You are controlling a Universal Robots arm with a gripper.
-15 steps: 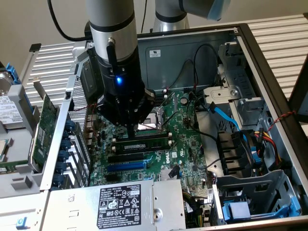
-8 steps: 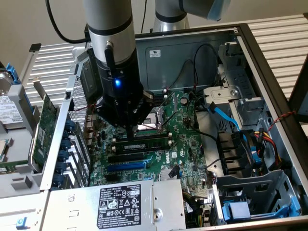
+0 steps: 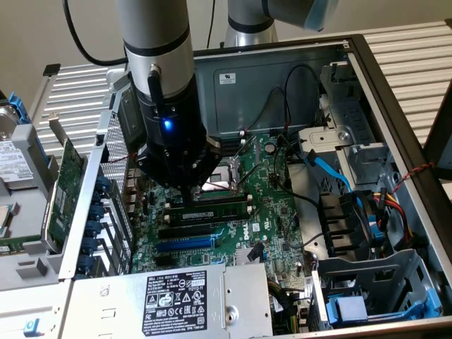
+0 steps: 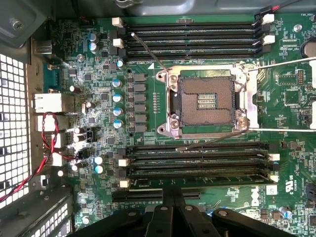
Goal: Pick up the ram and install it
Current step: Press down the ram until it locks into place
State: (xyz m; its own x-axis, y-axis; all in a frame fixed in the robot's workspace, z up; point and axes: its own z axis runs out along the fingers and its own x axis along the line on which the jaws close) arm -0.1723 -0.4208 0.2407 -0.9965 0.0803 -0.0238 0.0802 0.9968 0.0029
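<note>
I see the long dark-green ram stick (image 3: 215,209) lying along a motherboard slot beside the CPU socket (image 4: 207,100) (seating unconfirmed), black gripper (image 3: 193,192) closed, empty, pressing its end.

Silver-grey cylindrical arm (image 3: 157,35), black wrist housing with lit blue LED, black cable, black claw (image 3: 192,192).

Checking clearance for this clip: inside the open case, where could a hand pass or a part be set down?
Free: the grey wall behind the motherboard, and the flat power-supply top. Crowded: around the shut gripper above the ram beside the CPU socket, and among the drive-bay cables on the exterior view's right.
</note>
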